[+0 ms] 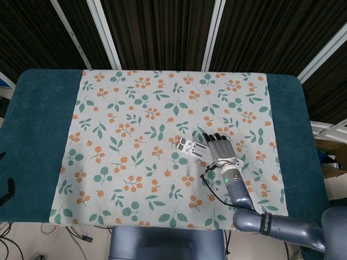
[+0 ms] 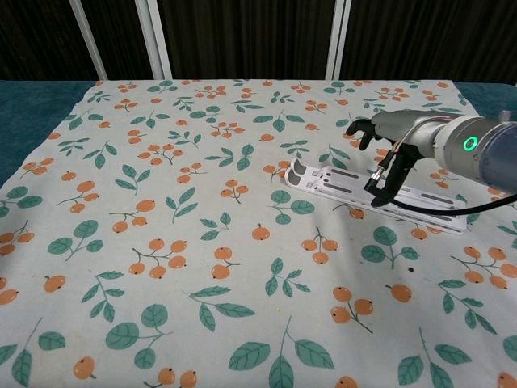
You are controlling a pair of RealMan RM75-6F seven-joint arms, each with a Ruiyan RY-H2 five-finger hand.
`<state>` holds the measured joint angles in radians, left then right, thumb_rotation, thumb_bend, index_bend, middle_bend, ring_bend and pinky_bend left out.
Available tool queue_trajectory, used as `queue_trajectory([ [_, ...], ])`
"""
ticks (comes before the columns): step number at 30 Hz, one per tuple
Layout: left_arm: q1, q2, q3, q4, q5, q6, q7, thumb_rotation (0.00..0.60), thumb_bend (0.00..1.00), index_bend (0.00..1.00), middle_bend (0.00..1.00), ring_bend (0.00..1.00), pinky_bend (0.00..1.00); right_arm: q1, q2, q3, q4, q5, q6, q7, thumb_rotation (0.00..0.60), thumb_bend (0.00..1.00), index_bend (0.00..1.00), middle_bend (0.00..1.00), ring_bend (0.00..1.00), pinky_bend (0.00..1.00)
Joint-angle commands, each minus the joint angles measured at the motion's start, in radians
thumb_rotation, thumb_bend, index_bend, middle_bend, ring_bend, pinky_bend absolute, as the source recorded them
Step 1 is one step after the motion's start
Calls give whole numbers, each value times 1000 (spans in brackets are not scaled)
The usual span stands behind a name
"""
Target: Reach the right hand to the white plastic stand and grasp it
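Right hand (image 2: pixel 386 141), fingers spread, over white plastic stand (image 2: pixel 339 181) on floral tablecloth (image 2: pixel 161 242).

I see a teal surface (image 1: pixel 38 135) with a floral cloth (image 1: pixel 135 141) spread flat across its middle, printed with orange berries and green leaves. On the cloth, right of centre, lies the white plastic stand (image 2: pixel 323 179), folded flat.

Stand: white plastic stand (image 2: pixel 335 181), folded flat, slotted
Pose: lying slantwise
Place: right of centre on the floral tablecloth (image 2: pixel 161 226)
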<state>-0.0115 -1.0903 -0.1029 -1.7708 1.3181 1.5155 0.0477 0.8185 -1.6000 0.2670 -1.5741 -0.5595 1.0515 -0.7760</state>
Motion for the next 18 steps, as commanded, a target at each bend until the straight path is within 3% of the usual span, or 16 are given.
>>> queue_trajectory([
  [1,0,0,0,1,-1,-1,-1,600,546,85,0,0,0,16,-27,-10,32,15,6,-2,600,166,110,221,146,162],
  [18,-2,3,2,2,-3,-10,-7,600,546,85,0,0,0,28,-128,-40,169,1,26,29,600,252,231,313,241,210],
])
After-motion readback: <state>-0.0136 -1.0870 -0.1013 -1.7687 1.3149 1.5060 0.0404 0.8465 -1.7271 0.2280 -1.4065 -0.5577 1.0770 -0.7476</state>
